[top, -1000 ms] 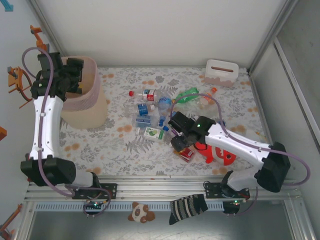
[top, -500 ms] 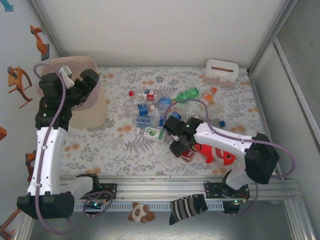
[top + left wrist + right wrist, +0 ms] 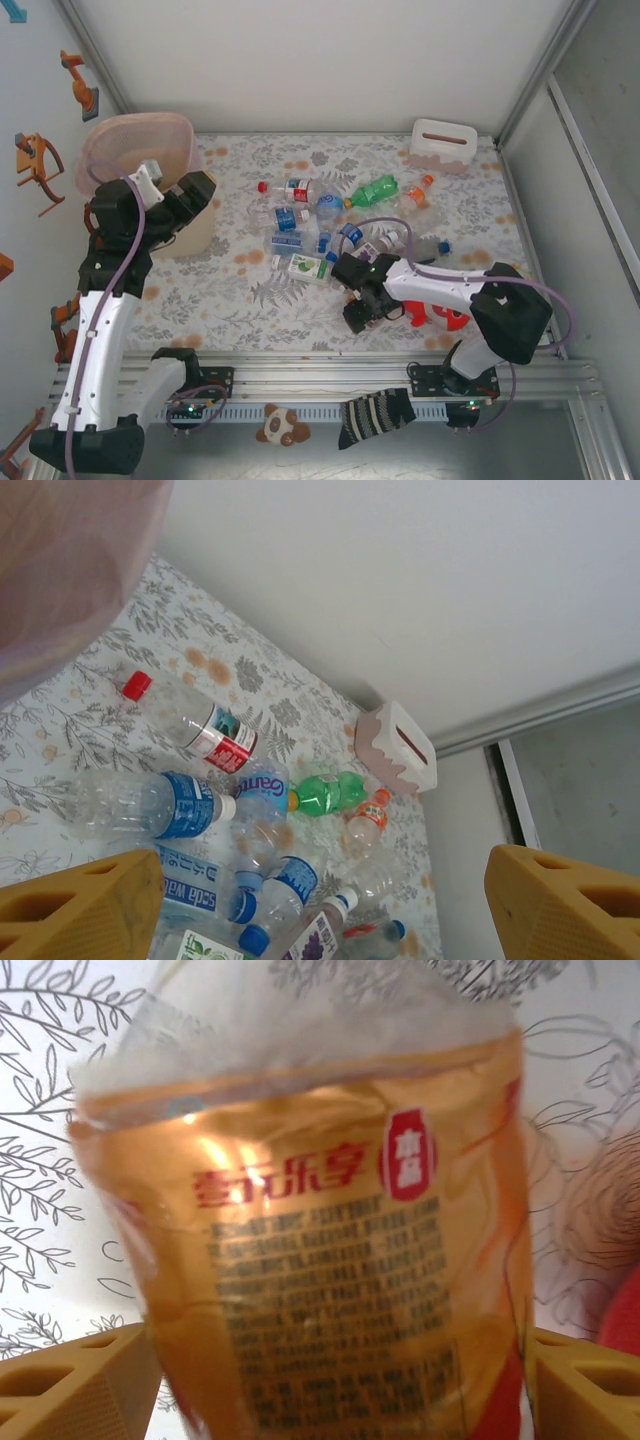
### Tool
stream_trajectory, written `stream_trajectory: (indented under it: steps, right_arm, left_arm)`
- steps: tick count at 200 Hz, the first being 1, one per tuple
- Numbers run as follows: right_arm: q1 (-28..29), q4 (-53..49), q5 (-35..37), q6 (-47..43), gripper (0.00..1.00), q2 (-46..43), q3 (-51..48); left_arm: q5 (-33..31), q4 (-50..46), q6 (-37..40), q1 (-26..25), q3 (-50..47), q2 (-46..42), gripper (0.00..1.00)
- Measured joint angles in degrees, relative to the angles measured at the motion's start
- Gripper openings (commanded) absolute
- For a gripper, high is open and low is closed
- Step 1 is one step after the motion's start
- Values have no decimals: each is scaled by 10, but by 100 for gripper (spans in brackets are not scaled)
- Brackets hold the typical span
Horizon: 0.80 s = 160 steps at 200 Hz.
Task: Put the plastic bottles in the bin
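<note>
Several plastic bottles [image 3: 315, 225] lie in a heap at mid-table, among them a green one [image 3: 375, 188] and a clear one with a red cap [image 3: 290, 187]. The left wrist view shows the same heap [image 3: 240, 810]. The pink bin [image 3: 135, 125] stands at the far left, and its wall [image 3: 70, 560] fills a corner of the left wrist view. My left gripper [image 3: 190, 195] hangs open and empty beside the bin, facing the heap [image 3: 320, 910]. My right gripper [image 3: 362, 308] is low over an amber bottle [image 3: 330, 1260] lying on the cloth. Its open fingers [image 3: 80, 1390] straddle the bottle closely.
A red shark plush [image 3: 440, 312] lies just right of my right gripper. A white slotted box [image 3: 442, 145] sits at the far right corner, also in the left wrist view [image 3: 397, 748]. Walls close the table at the back and right.
The left arm has swung away from above the bin, toward the near right. The right gripper has slid nearer over the amber bottle and its jaws have widened.
</note>
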Motion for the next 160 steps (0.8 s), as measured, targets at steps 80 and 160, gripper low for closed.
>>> stream_trajectory:
  steps: [80, 160]
  right_arm:
    - [28, 32, 1, 62, 72, -20, -36]
    - [35, 31, 1, 71, 57, -43, -36]
  left_arm:
    - [-24, -1, -1, -46, -33, -2, 81]
    - [-45, 1, 0, -82, -33, 4, 79]
